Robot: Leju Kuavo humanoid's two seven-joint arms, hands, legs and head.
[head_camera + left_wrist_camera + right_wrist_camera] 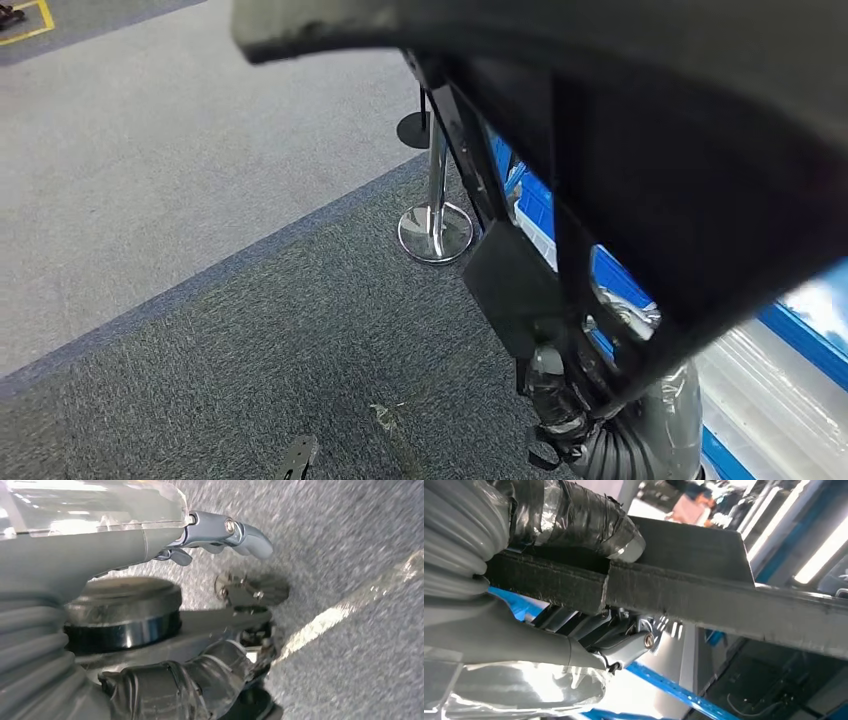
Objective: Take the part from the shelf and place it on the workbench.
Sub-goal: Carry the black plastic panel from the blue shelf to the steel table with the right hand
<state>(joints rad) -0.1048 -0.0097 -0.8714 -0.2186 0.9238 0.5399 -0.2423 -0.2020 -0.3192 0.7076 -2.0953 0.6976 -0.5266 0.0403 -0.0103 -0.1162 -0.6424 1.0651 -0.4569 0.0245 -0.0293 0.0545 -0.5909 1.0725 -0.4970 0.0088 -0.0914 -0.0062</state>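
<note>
Black and large, the part [640,130] fills the head view's top, gripped along its edge by the right robot hand [589,605] above grey carpet [250,330], while the left robot hand [220,535] hangs empty, fingers apart.

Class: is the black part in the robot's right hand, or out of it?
In. The right hand grips the black part: the taped thumb presses one side, fingers the other.
</note>
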